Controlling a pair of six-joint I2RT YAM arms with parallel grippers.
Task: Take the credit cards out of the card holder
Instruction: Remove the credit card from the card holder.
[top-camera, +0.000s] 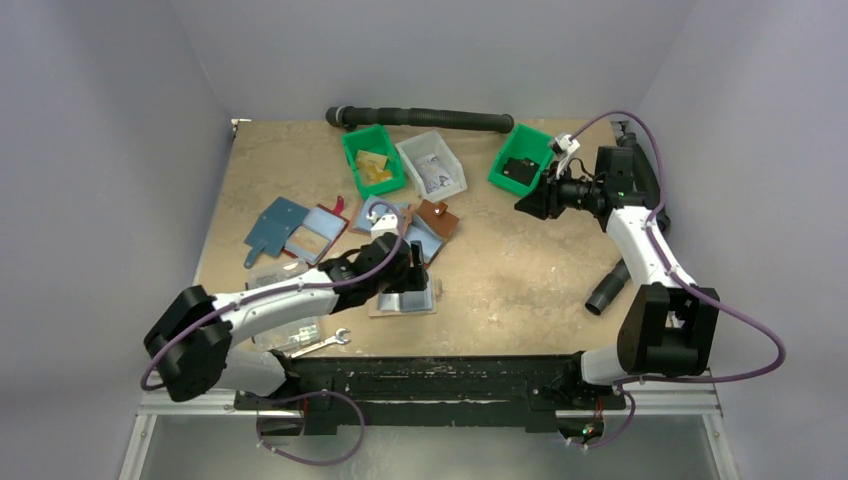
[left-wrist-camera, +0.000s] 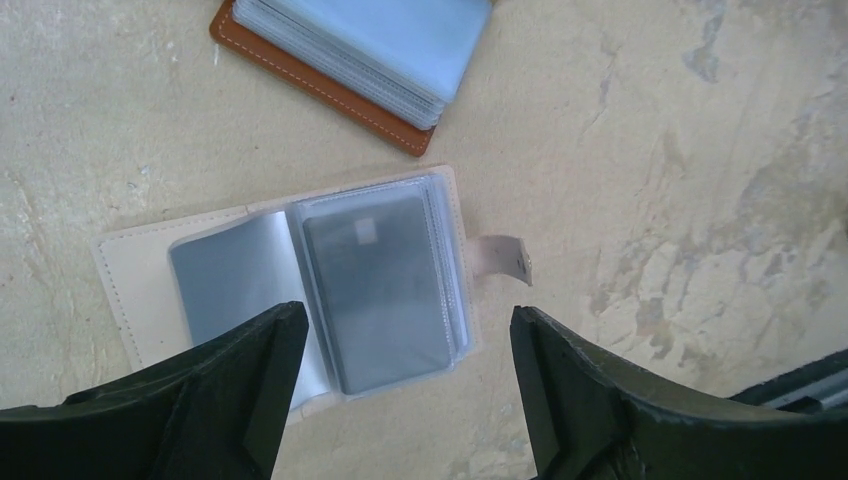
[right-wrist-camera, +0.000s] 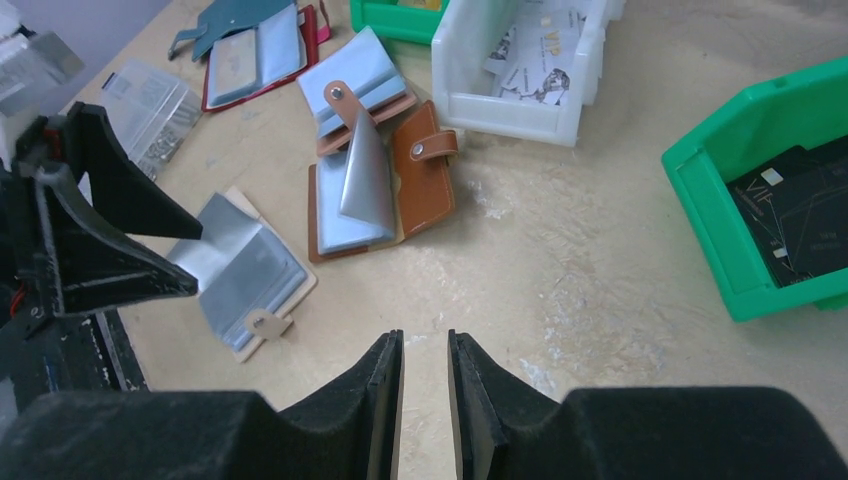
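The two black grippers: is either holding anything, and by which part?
Neither holds anything. The left gripper hangs open above the cream leather card holder with its dark grey card; the right gripper has its fingers slightly apart, nothing between them.

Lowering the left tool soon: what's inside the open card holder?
A dark grey card shows in the top clear sleeve of the card holder. Sleeves stacked beneath are covered; other cards cannot be seen.

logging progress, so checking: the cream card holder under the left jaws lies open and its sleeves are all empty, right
Not quite. The card holder lies open there, but its sleeves are not all empty: the left wrist view shows a dark grey card inside the top clear sleeve.
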